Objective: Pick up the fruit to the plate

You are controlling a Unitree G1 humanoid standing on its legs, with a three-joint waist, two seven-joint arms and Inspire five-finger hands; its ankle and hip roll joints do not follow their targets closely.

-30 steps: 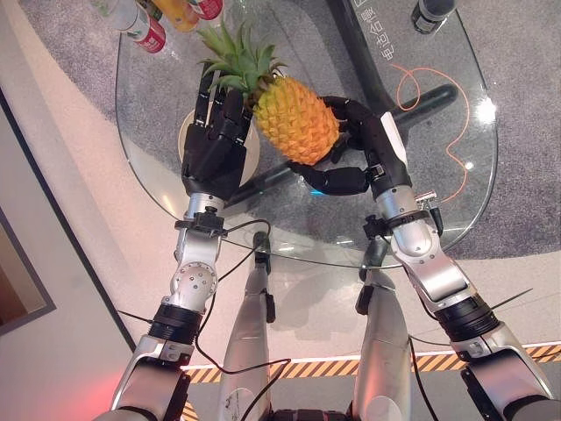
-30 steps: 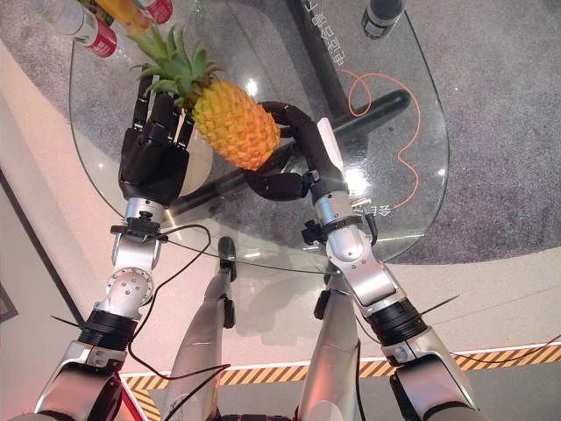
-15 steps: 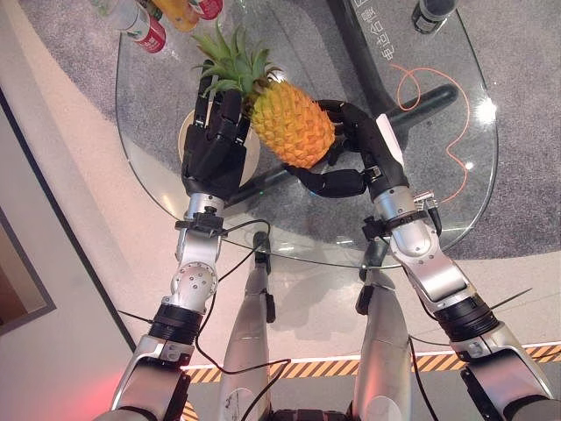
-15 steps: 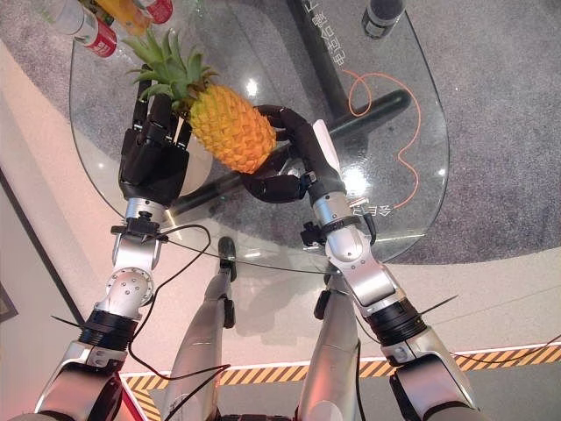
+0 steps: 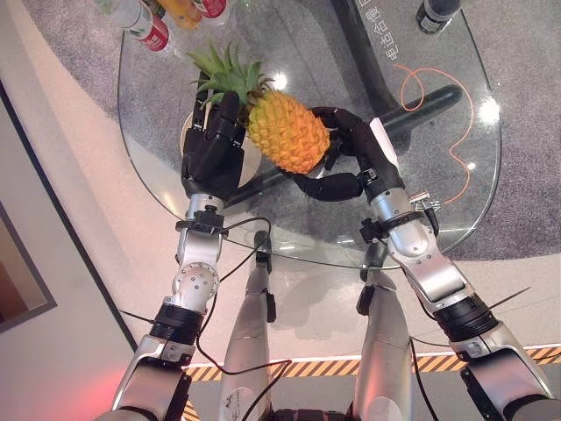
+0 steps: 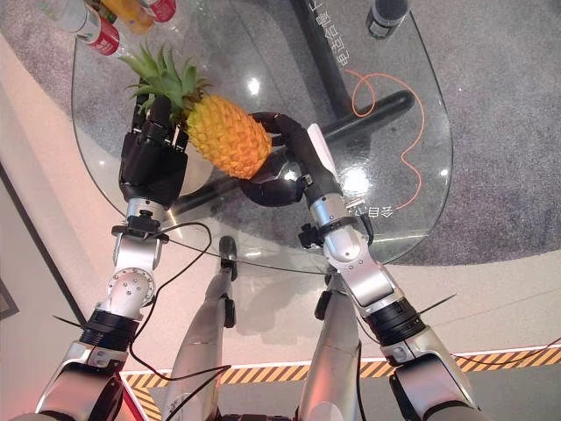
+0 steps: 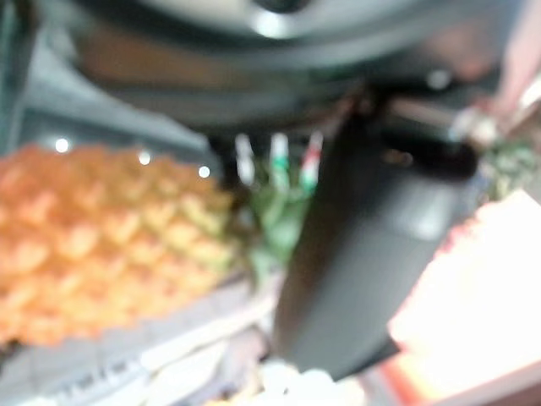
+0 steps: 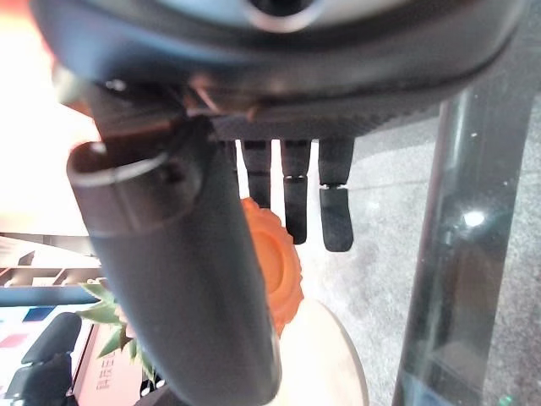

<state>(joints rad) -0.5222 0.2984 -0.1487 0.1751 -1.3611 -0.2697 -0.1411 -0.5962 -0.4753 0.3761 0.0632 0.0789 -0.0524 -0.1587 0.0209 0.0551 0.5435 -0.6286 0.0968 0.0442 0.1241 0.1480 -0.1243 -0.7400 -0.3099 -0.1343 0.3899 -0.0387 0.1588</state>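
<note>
A yellow pineapple [image 5: 289, 132] with a green crown hangs tilted over the glass table, its crown pointing to the far left. My right hand [image 5: 351, 171] is shut on it, with fingers over its far side and the thumb under its near end. In the right wrist view the fruit [image 8: 275, 271] shows between thumb and fingers above the cream plate [image 8: 330, 364]. My left hand [image 5: 210, 158] is open, its straight fingers lying against the crown end of the fruit. That hand covers most of the plate [image 5: 187, 133].
Several bottles [image 5: 153, 31] stand at the table's far left edge. A dark bottle [image 5: 434, 13] stands at the far right. An orange cable [image 5: 429, 96] and the table's black base [image 5: 412, 101] show through the glass. The table's near rim [image 5: 307, 259] curves just before my wrists.
My right hand has carried the pineapple leftward, so it now lies closer to the left hand and the plate. The left hand has barely moved.
</note>
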